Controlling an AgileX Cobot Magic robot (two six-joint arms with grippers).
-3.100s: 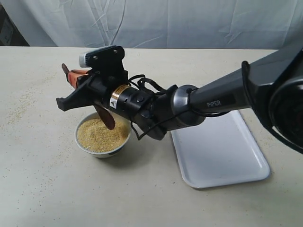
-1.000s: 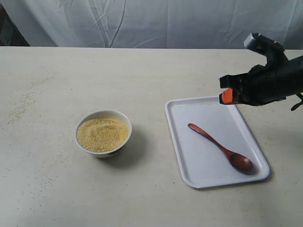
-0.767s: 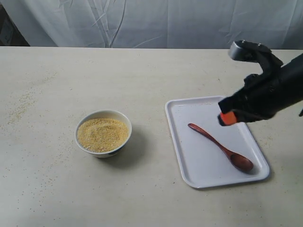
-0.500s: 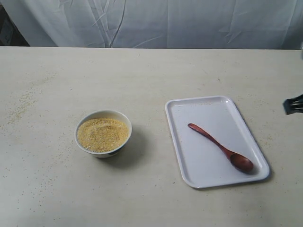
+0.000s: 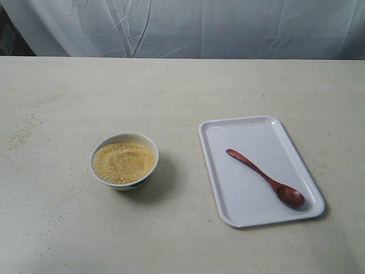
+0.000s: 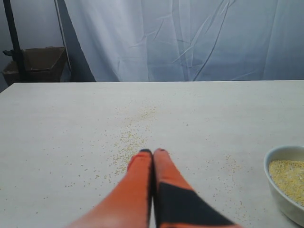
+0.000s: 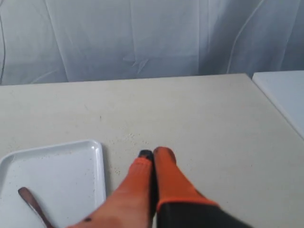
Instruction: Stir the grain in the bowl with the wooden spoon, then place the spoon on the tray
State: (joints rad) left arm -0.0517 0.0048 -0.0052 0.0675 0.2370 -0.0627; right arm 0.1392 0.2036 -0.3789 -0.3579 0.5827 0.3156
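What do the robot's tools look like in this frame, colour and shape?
Both look alike. The left tool has two slim orange fingers tapering to rounded tips, one tip capped black, with a black patch lower on the other finger. The right tool shows the same orange fingers, black tip and black base section. No cables or markings show; the exterior view holds no arm.

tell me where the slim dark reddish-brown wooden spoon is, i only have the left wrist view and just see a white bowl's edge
Observer: The wooden spoon lies flat on the white rectangular plastic tray.
Operator: anything holding it
Observer: No, the right gripper is shut on nothing, over the table beside the tray.
Operator: which way does it lie
Observer: Diagonally, oval end by the tray's near right corner in the exterior view.
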